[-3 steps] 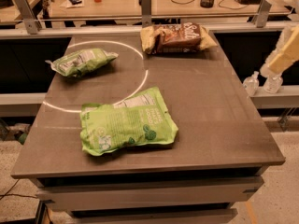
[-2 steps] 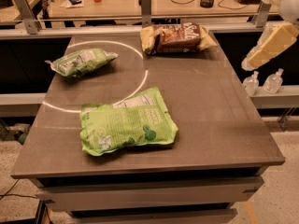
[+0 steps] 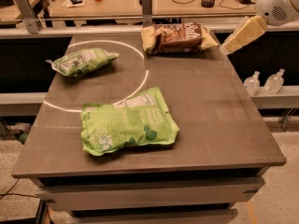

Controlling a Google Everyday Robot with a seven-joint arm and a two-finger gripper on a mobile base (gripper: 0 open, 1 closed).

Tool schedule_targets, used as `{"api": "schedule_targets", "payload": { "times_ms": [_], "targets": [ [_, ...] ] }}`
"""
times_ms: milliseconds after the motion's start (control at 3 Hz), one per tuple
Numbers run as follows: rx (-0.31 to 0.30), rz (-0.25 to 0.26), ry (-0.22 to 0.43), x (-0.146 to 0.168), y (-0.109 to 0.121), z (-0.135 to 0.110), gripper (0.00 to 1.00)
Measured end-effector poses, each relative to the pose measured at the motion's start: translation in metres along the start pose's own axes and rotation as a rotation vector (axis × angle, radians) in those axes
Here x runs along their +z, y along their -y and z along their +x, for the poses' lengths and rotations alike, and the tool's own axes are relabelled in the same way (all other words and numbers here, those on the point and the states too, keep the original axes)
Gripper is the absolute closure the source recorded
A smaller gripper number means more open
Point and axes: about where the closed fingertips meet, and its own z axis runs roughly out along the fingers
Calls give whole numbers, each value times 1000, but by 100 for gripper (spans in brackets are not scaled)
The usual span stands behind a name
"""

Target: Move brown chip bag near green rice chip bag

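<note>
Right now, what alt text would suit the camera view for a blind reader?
A brown chip bag lies at a grey table's far edge, the robot's pincer hovering right of it. A large green rice chip bag lies near the front, a smaller green bag far left.

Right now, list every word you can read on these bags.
Brown chip bag: white script, too blurred to read.
Green rice chip bag: white text, too blurred to read.
Smaller green bag: label unreadable.
Gripper, just right of the far corner of the table: no text.
</note>
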Motion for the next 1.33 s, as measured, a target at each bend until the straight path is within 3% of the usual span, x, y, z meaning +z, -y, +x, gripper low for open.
{"api": "schedule_targets", "payload": {
  "times_ms": [667, 1000, 1333],
  "targets": [
    [105, -56, -86, 60, 16, 22, 0],
    [101, -54, -80, 65, 15, 24, 0],
    [77, -47, -40, 103, 20, 30, 0]
  ]
}}
